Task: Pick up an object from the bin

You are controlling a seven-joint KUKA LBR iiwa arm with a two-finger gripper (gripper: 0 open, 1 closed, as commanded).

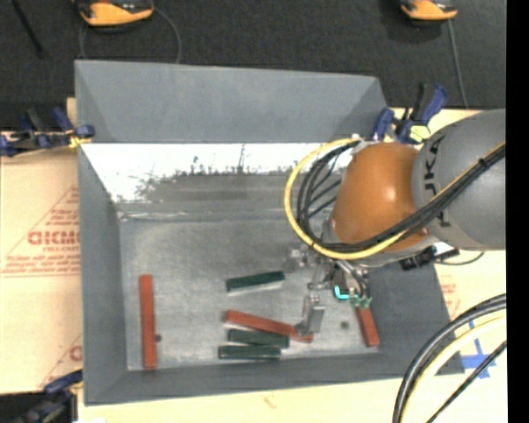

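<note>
Camera view: looking down into the grey bin [212,104].
Gripper [310,322]: it hung low in the bin's right front part, its tip at the right end of the slanted red pen [263,324]. I could not tell whether it was clenched or released.
Slanted red pen: it lay on the floor, just beside two dark green pens [251,344].
Nearby: the short red pen [368,326] lay just right of the gripper, and the lone green pen [256,281] lay further back to the left.
Left wall: the long red pen [146,321] lay alongside it.

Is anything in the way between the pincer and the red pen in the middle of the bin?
No, nothing I can see. The pincer is right over the end of that red pen nearest the arm, with no thing between them. Two dark green pens lie close beside the red pen, but not in between.
</note>
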